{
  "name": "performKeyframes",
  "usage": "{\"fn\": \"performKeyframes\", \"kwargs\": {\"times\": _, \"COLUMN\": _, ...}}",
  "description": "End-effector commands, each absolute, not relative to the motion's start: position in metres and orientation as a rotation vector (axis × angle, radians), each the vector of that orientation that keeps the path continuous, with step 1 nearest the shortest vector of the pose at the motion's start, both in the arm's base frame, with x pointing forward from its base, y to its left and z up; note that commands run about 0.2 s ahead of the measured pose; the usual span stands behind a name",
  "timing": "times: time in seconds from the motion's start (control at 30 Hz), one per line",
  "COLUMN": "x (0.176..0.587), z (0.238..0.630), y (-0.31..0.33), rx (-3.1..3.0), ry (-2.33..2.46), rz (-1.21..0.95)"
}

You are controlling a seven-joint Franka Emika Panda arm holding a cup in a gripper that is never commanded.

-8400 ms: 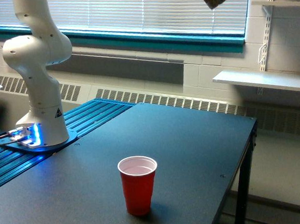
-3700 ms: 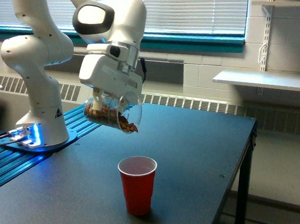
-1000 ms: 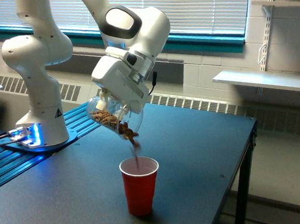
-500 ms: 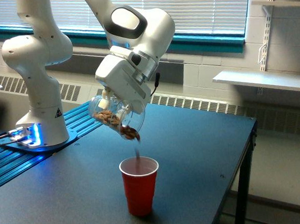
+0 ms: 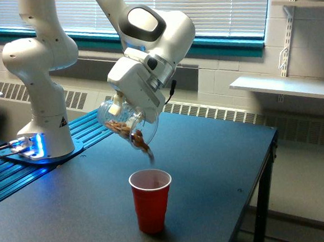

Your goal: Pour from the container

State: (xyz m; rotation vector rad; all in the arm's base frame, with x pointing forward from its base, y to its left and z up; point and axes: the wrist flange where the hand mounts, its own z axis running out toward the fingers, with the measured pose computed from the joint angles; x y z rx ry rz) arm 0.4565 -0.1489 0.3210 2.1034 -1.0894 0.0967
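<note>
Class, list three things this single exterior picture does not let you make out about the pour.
1. Gripper fingers: hidden behind the white hand housing and the tilted clear plastic cup of brown pieces.
2. Fill level in the red plastic party cup: opaque wall, shallow viewing angle.
3. What the brown pieces are: too small, blurred.

My casing [image 5: 39,58] is smooth glossy white, built of rounded, bulbous segments. A dark grey oval cap [image 5: 142,23] marks my wrist joint, a small black triangle label sits low on my pedestal [image 5: 62,121], and my base [image 5: 32,148] glows blue (dark cables trail from it)
</note>
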Motion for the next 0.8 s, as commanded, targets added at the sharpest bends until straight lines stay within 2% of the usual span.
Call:
{"fn": "performKeyframes", "kwargs": {"times": 0.03, "x": 0.4612, "z": 0.3226, "y": -0.1446, "rx": 2.077, "ry": -1.079, "rz": 0.096}}
{"fn": "performKeyframes", "kwargs": {"times": 0.8, "x": 0.4685, "z": 0.3273, "y": -0.1395, "rx": 2.009, "ry": -1.065, "rz": 0.059}}
